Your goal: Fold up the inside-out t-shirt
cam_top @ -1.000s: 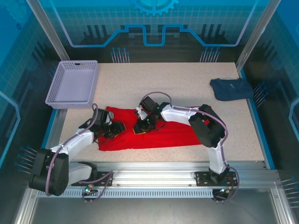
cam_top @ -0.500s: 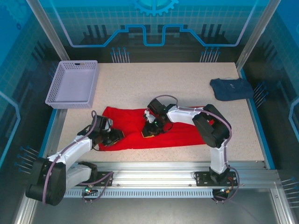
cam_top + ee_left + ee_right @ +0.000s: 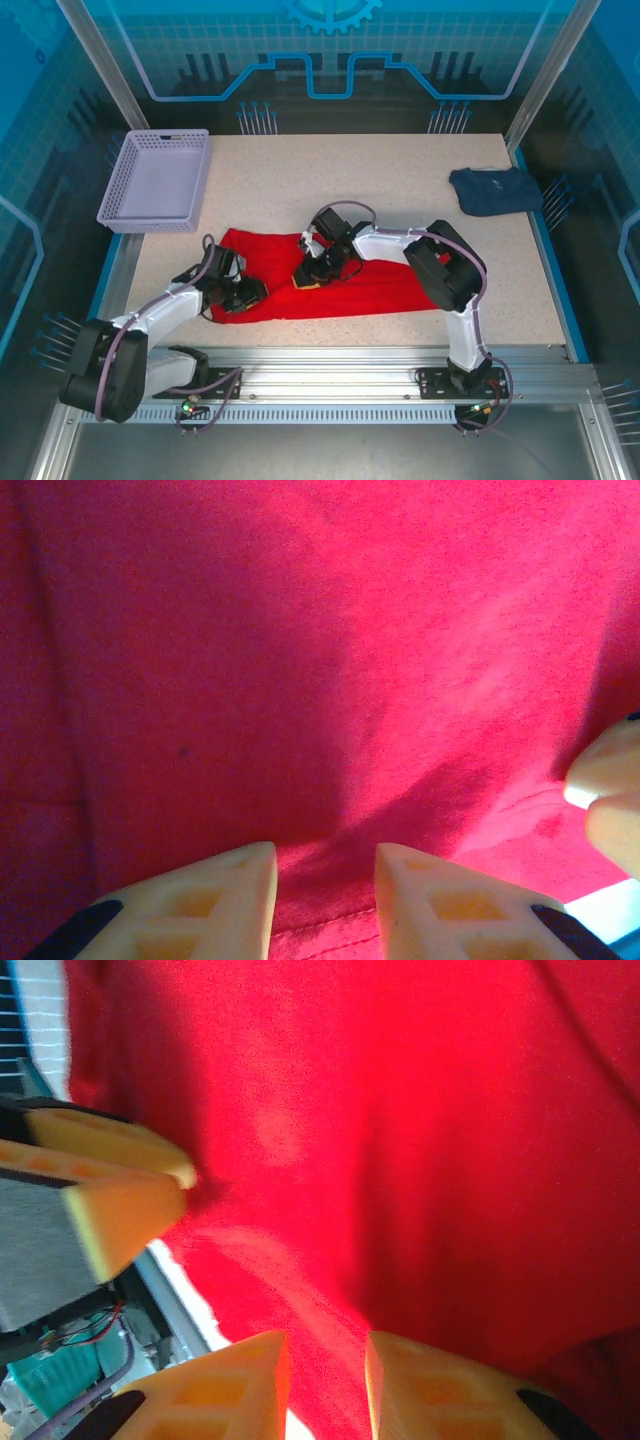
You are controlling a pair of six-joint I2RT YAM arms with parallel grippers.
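While the inside-out t-shirt (image 3: pixel 375 285) lies as a long red band across the near part of the surface (image 3: pixel 400 180), you are only partway through. By my judgement it is already doubled lengthwise, but no crosswise fold is made. Your left hand (image 3: pixel 325 865) sits at the band's left end, fingers partly open over the cloth with nothing between them. Your right hand (image 3: pixel 325 1355) is near the middle, midway between the near and far edges, likewise partly open over red cloth — neither reads as a pinch. What remains: fold the band across itself, then square it up.
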